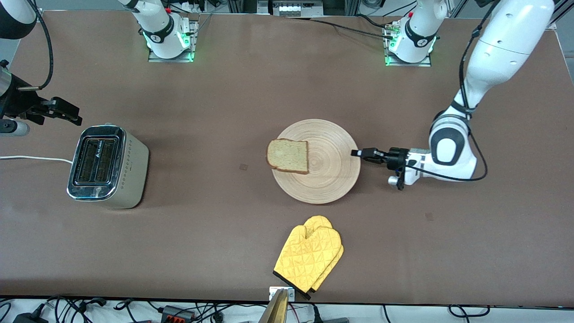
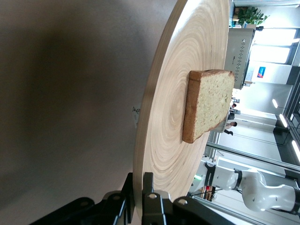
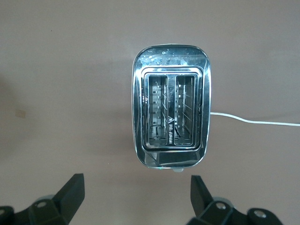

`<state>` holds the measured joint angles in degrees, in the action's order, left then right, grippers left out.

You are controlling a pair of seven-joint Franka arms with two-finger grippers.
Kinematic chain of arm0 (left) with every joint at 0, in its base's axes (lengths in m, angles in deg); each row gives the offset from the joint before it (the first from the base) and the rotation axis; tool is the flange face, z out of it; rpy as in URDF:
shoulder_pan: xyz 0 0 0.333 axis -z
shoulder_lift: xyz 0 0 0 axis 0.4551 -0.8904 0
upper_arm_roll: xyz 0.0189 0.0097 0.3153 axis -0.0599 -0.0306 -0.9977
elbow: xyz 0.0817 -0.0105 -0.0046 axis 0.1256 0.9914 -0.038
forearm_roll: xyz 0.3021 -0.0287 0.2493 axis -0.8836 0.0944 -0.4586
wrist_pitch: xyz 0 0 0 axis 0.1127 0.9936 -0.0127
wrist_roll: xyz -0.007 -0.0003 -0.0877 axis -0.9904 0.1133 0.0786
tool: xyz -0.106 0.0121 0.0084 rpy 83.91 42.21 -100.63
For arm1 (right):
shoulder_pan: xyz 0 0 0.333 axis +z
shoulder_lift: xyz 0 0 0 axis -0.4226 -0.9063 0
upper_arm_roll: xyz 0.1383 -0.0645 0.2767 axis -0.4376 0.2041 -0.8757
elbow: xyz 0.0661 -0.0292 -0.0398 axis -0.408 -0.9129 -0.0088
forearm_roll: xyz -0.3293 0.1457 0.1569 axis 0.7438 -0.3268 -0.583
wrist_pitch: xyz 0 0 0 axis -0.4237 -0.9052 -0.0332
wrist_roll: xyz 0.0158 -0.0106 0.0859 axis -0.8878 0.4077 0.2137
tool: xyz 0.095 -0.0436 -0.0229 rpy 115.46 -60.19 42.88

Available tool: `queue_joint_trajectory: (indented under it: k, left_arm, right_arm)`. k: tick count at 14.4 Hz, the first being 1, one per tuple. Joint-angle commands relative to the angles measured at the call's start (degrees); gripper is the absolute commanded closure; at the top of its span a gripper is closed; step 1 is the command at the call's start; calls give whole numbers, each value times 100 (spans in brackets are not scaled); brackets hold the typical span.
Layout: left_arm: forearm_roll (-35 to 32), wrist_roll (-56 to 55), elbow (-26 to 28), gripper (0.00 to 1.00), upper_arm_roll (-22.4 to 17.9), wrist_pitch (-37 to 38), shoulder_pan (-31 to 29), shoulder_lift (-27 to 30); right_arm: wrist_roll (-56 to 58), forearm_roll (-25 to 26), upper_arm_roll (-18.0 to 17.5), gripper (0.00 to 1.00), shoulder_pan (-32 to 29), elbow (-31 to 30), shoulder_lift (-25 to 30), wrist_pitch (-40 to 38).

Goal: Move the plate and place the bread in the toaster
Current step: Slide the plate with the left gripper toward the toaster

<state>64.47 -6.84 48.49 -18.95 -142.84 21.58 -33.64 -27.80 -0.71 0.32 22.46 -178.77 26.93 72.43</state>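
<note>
The bread [image 1: 288, 155] is lying on the plate [image 1: 332, 179] mid-table [image 1: 215, 98]; the toaster [image 1: 107, 167] is standing toward the right arm's end; an oven mitt [image 1: 309, 257] is lying nearer the camera.

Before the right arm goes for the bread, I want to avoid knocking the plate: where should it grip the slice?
Probably by the crust edge that overhangs the plate rim toward the toaster, coming from that end. The bread lies flat, so only there can fingers get under it. The left gripper is shut on the plate's rim at its own end; the right gripper hangs open over the toaster.
</note>
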Motion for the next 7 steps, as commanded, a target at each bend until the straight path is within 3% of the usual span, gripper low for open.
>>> queue_joint_trajectory:
  k: [1,5,7]
  left_arm:
    - [631,-68,-111,99,7,-59,372,-20]
    - [1055,-122,-138,99,7,-506,926,-125]
    - [1265,-166,-208,99,7,-559,1084,-275]
  right_arm:
    - [70,-30,-24,0,17,2,45,56]
    - [105,13,-15,0,105,-6,45,275]
    - [228,389,-24,0,140,55,27,486]
